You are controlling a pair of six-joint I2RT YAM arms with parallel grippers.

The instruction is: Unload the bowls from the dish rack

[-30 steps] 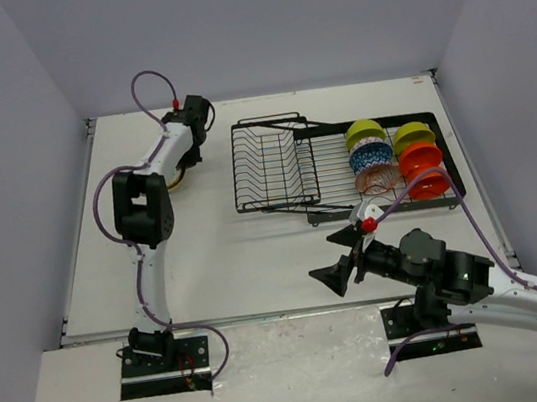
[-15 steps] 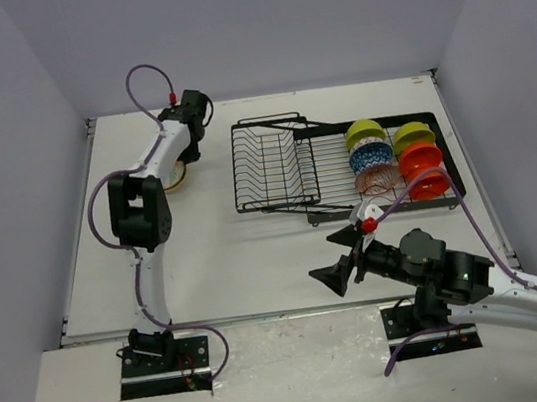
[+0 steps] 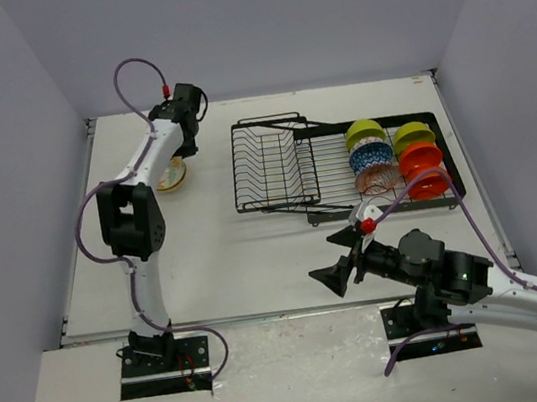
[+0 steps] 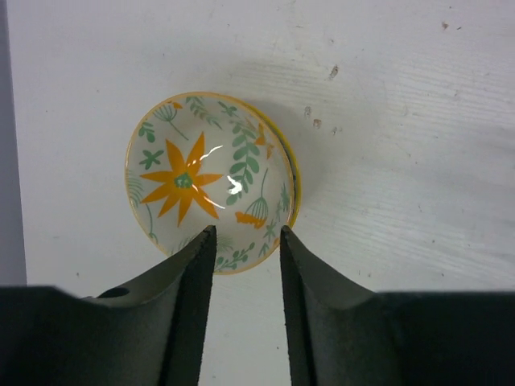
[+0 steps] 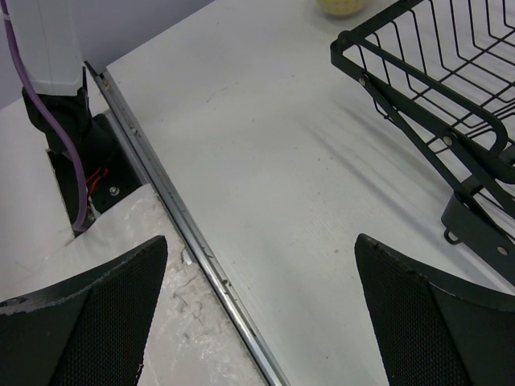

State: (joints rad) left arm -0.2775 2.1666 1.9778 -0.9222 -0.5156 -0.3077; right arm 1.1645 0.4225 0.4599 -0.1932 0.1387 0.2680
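Floral bowl (image 4: 211,181) is sitting on the desk (image 3: 256,253) in the upper left of the top view, well apart from the dish rack (image 3: 273,165). Its mouth is facing up at the wrist camera. It is round, so it has no long axis, and the yellow edge showing along its right is a second bowl nested under it. Left gripper (image 4: 248,233) is hanging over the bowl's far rim, fingers narrowly parted and clamping nothing. Risk, as a judgement: a finger lifting off could be catching that rim, dragging or tipping the bowl. The rack's long axis is running left to right. At centre right, lime green (image 3: 364,131), blue-patterned (image 3: 371,155), pinkish (image 3: 379,179) and orange (image 3: 421,158) bowls are standing on edge in two packed rows, not yet unloaded, and pulling one may topple its neighbours. Right gripper (image 5: 259,241) is hovering at the desk's near edge, fingers wide and empty.
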